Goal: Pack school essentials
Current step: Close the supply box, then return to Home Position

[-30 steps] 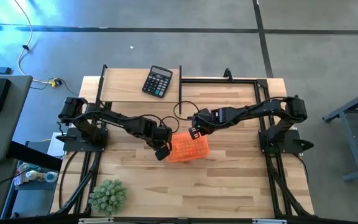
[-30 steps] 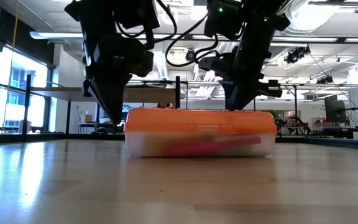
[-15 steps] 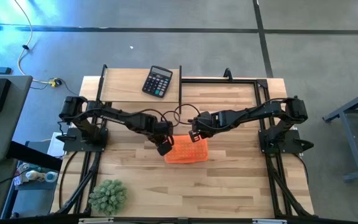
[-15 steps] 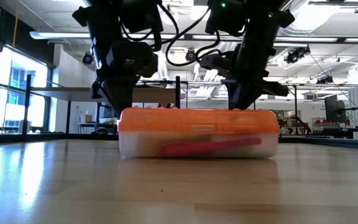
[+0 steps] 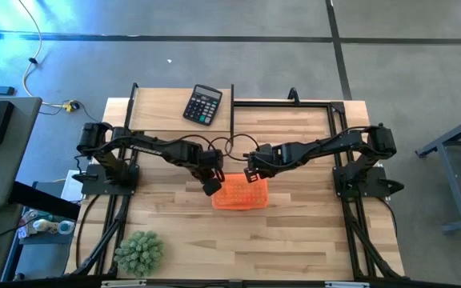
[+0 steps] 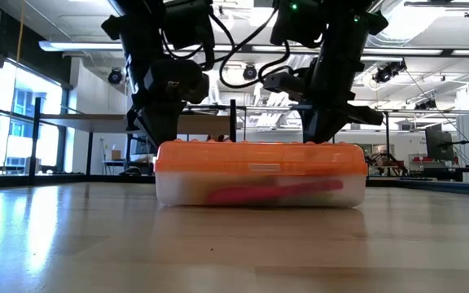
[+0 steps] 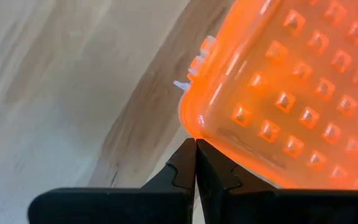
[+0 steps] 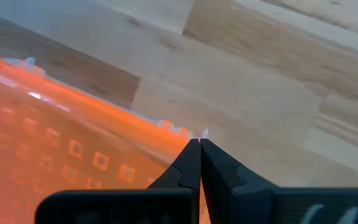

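School essentials sit packed inside one closed case [image 5: 242,193] with an orange studded lid and a clear lower half, lying flat near the middle of the table [image 5: 294,240].

From above, one case, one black calculator [image 5: 202,105] by the far edge and one green spiky plant [image 5: 138,252] at the near left corner are on the wood. Two dark arms reach in from the left and right edges. The left gripper [image 5: 212,186] is at the case's left far corner and the right gripper [image 5: 251,174] is at its far edge, a little right of the left one.

At table height, the case [image 6: 259,173] shows its orange lid over a cloudy clear tray. One long red object [image 6: 275,192] lies lengthwise inside; whether it is the pen or the scissors cannot be told, and the other contents are too blurred to count. Both grippers come down from above to the lid's top: the left gripper [image 6: 159,143] near one end, the right gripper [image 6: 320,138] toward the other.

Past the left wrist, the left gripper [image 7: 196,144] has its two fingers pressed together with nothing between them, the tips right at the rounded orange lid corner [image 7: 278,93], beside small clear hinge or latch tabs [image 7: 194,65].

Past the right wrist, the right gripper [image 8: 199,143] likewise has both fingers pressed together and empty, the tips at the lid's edge [image 8: 73,143] where clear tabs [image 8: 185,130] stick out.
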{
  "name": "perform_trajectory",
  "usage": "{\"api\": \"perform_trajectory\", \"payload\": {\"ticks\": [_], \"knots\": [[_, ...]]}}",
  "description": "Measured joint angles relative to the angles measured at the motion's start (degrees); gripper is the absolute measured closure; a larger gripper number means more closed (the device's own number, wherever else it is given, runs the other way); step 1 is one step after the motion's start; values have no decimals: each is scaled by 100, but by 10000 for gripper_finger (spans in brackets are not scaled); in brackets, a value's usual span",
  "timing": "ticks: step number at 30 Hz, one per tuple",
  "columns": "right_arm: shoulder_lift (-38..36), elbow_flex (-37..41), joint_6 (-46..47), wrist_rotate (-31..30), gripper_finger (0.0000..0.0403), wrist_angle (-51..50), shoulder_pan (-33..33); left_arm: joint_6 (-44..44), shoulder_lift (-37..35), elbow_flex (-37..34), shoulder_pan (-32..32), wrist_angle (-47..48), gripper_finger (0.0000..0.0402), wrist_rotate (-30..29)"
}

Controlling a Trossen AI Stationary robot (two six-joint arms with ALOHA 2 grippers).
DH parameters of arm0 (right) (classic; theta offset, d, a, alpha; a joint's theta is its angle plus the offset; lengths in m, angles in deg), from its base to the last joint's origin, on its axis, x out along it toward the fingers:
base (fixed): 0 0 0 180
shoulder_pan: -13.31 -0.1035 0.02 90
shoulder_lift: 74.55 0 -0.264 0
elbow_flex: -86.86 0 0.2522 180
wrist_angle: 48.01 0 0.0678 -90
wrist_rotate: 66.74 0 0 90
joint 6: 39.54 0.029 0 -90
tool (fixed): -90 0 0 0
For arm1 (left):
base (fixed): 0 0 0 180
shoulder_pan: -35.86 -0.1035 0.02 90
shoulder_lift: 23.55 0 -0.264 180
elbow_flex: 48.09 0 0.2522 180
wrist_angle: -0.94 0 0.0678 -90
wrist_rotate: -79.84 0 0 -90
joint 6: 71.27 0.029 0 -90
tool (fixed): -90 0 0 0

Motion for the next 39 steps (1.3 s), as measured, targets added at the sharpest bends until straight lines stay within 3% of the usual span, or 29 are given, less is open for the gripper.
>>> {"api": "perform_trajectory", "payload": {"ticks": [8, 17, 31, 39], "knots": [[-389, 0, -157, -305, 403, -171, 13, 423, -287, 7, -264, 254, 401, 433], [-1224, 0, -876, -584, 403, -35, 13, 1153, -1433, 7, -416, 525, 401, 757], [-2457, 0, -1911, -591, 403, 770, -36, 1441, -3026, -30, -272, 153, 401, 492], [-2823, 0, -2176, -680, 403, 956, -166, 1179, -4324, -1539, -124, -1071, 401, 625]]}}
